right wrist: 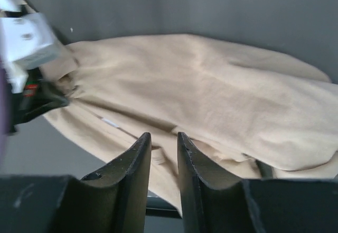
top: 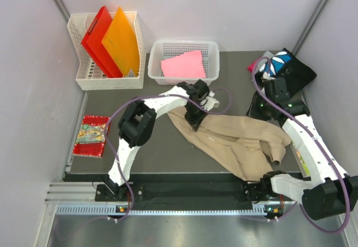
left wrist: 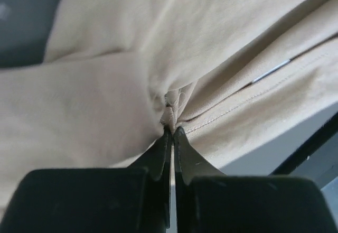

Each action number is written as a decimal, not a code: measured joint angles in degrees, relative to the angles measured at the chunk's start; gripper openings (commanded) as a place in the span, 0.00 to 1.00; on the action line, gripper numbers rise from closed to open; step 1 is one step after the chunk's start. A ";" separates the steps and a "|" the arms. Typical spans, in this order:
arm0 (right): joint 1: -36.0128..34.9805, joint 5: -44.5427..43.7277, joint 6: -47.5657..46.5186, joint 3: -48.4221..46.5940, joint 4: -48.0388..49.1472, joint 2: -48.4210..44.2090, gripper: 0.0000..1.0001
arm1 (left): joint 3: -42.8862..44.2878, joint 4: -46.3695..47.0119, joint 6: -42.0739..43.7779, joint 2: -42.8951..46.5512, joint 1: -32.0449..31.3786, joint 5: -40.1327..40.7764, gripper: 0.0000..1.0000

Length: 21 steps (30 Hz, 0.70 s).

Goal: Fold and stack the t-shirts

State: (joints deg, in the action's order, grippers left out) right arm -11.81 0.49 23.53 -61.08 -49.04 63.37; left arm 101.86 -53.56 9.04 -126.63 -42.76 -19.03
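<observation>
Left gripper (left wrist: pixel 171 131) clamps the tan tee (top: pixel 238 140) at a bunched fold, likely to pull it flat; right gripper (right wrist: pixel 161 138) has its jaws narrow at the tee's edge, grip unclear.

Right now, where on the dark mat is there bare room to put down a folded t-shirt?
Free: the mat strip between the folder rack and the left arm; the patch between the white basket and the black tee. Crowded: centre and right, under the tan tee and right arm.
</observation>
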 measured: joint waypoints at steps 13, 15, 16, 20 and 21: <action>1.40 -1.66 -1.92 7.37 3.30 9.22 0.53 | -20.96 -10.80 17.94 38.12 24.48 2.86 0.00; 1.44 0.13 -1.97 7.93 4.39 11.50 0.59 | -25.18 -12.04 20.70 42.18 24.68 3.96 0.00; 1.44 0.92 -1.97 8.09 4.87 12.41 0.60 | -26.73 -12.61 21.62 43.32 24.59 4.22 0.00; 0.39 4.59 -1.79 8.20 7.78 17.18 0.61 | -30.91 -14.27 23.85 44.57 24.28 5.03 0.00; -0.02 5.25 -1.64 8.20 8.41 18.14 0.61 | -31.19 -14.29 23.96 44.48 24.28 5.07 0.00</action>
State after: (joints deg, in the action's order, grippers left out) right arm -11.84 5.74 21.89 -52.88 -40.62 81.52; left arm 70.67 -67.85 32.99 -82.15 -18.48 -13.96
